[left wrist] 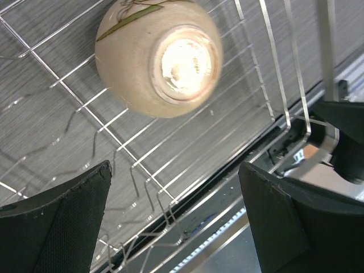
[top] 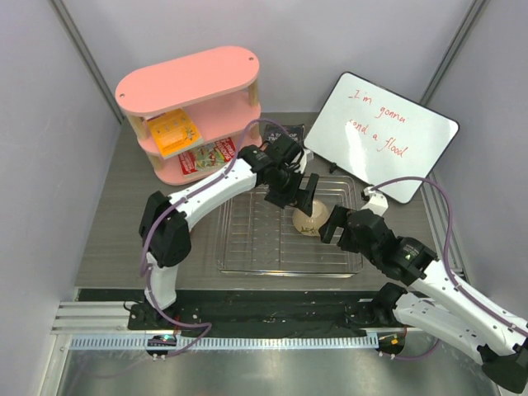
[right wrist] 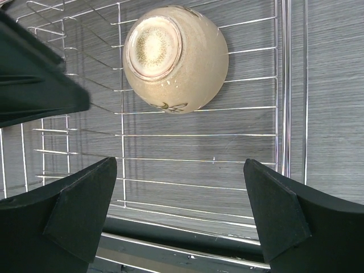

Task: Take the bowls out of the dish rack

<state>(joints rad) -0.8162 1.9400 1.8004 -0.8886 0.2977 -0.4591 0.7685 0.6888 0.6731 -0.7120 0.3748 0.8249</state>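
— What's the setting?
— A grey wood-grain table [top: 107, 247], pale walls [top: 49, 124], and the wire dish rack [top: 247, 247] in the middle.
— Any bowls?
— One beige bowl [right wrist: 176, 57], upside down in the rack's right half; from above, the left gripper [left wrist: 175, 170] partly hides it. That gripper and the right gripper [right wrist: 181, 165] hover nearby, jaws spread, holding nothing

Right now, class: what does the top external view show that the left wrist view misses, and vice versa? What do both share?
Only the top view: the pink oval shelf unit and the whiteboard with red writing. Only the left wrist: a bright glare on the bowl's base. Both: the bottom-up beige-tan round bowl in the silver wire dish rack.
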